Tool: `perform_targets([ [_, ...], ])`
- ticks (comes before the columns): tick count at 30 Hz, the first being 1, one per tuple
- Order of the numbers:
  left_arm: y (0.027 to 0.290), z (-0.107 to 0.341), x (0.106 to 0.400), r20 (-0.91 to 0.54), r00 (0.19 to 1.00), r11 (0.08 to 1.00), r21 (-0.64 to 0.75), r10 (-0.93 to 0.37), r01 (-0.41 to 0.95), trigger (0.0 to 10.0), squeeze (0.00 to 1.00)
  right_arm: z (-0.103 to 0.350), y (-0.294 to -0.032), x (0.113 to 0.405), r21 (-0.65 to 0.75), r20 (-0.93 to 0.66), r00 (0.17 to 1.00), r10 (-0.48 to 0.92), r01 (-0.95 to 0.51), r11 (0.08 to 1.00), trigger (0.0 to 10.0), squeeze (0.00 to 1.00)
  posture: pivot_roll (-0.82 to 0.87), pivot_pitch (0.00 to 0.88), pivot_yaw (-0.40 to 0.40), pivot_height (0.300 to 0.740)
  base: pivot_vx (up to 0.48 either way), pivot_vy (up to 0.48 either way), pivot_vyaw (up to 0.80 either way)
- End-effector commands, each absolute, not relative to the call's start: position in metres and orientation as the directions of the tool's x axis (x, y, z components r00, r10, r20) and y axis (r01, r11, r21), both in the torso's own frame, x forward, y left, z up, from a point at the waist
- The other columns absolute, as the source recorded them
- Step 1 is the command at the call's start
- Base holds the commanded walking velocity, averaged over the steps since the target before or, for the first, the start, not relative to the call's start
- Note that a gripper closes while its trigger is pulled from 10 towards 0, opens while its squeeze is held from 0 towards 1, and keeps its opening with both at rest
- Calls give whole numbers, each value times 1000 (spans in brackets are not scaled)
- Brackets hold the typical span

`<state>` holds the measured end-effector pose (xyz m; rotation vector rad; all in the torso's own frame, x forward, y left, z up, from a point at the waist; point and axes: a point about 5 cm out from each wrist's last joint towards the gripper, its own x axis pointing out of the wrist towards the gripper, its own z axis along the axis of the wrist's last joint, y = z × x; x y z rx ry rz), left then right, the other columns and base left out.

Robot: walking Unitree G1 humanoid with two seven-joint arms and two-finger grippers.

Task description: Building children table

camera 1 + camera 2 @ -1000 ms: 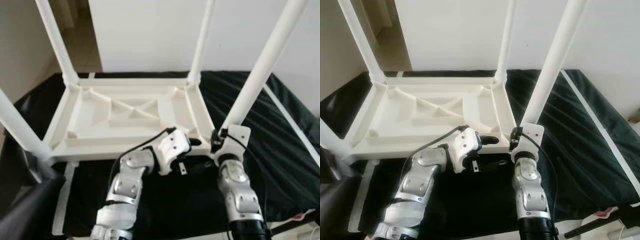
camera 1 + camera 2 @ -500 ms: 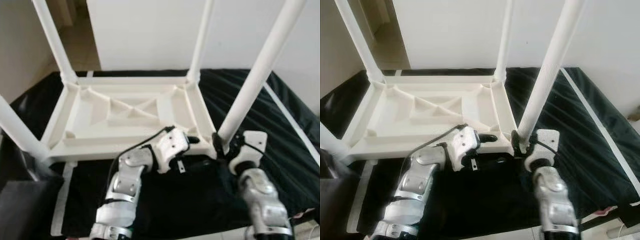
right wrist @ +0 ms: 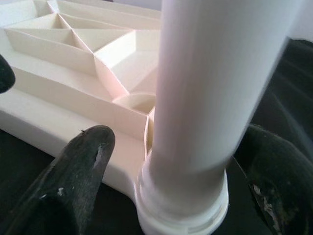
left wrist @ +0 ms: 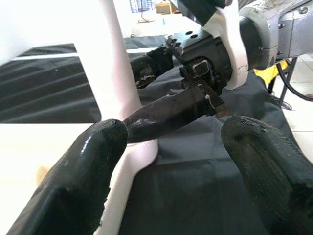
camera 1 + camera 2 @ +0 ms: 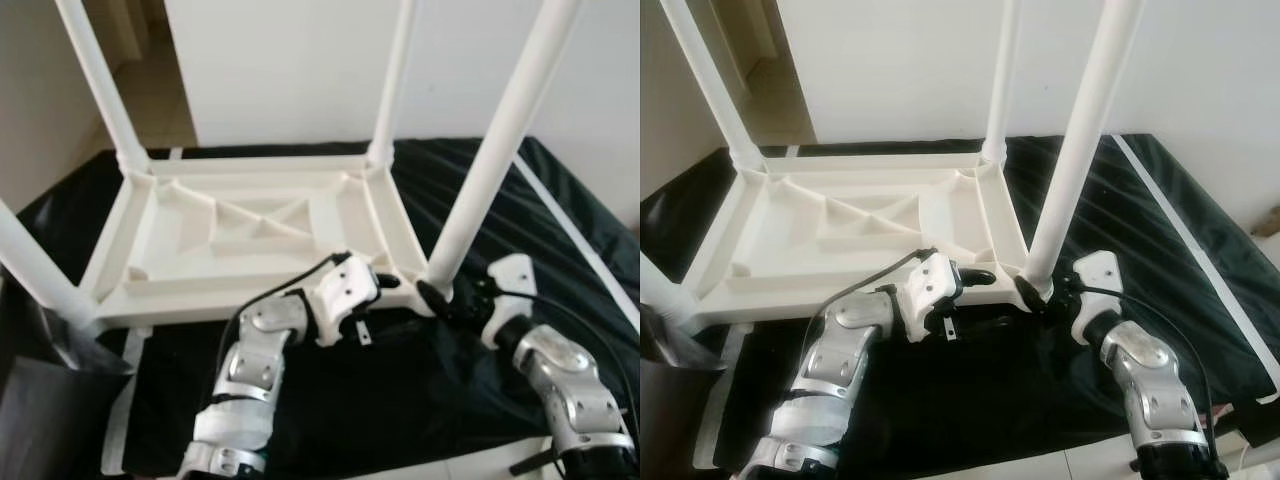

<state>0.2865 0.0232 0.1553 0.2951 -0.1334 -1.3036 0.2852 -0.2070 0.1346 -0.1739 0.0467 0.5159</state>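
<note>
A white children's table (image 5: 260, 298) lies upside down on a black cloth (image 5: 400, 400), its legs pointing up. My right gripper (image 5: 435, 295) reaches in from the right to the base of the near right leg (image 5: 490, 160). In the right wrist view its fingers (image 3: 83, 166) stand open on either side of that leg (image 3: 205, 98), with a gap beside one finger. My left gripper (image 5: 390, 305) is open at the same near right corner, one finger over the rim and one below it. The left wrist view shows its fingers (image 4: 83, 171) wide apart with the right gripper's finger (image 4: 166, 112) between them.
Three more white legs rise at the other corners, the near left one (image 5: 35, 265) close to my left side. A dark flap of loose sheeting lifts at the lower left. White tape strips (image 5: 125, 400) cross the cloth. A white wall (image 5: 300, 60) stands behind.
My right arm has swung from in front of the near right leg round to its right side, the wrist turning with it. The left arm has stayed put. The camera shifted slightly.
</note>
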Motion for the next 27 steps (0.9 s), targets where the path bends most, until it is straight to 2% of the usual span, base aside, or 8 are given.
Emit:
perform_targets([
  [1,26,157,299,4,512,489,298,-859,820,10000,0,131,-208,292,-179,-122,853,508,-522,834,10000,0,-58,0,-21,740,0,0,0],
  [11,26,158,298,7,515,492,306,-857,815,10000,0,130,-204,312,-233,-168,827,537,-562,793,10000,0,-37,0,-27,740,0,0,0],
  [12,26,158,298,9,517,494,307,-856,813,10000,0,129,-204,314,-235,-174,820,545,-572,786,7569,0,-30,0,-31,740,0,0,0],
  [15,27,158,297,10,517,495,307,-856,813,10000,0,129,-204,315,-234,-177,815,552,-579,781,7569,0,-30,0,-31,740,0,0,0],
  [16,27,158,297,10,518,496,307,-855,813,10000,0,129,-204,316,-234,-175,811,558,-585,777,0,0,-26,0,-34,740,0,0,0],
  [27,26,155,293,6,518,495,300,-856,815,10000,0,124,-208,317,-245,-185,802,567,-597,764,0,0,-23,0,-34,740,0,0,0],
])
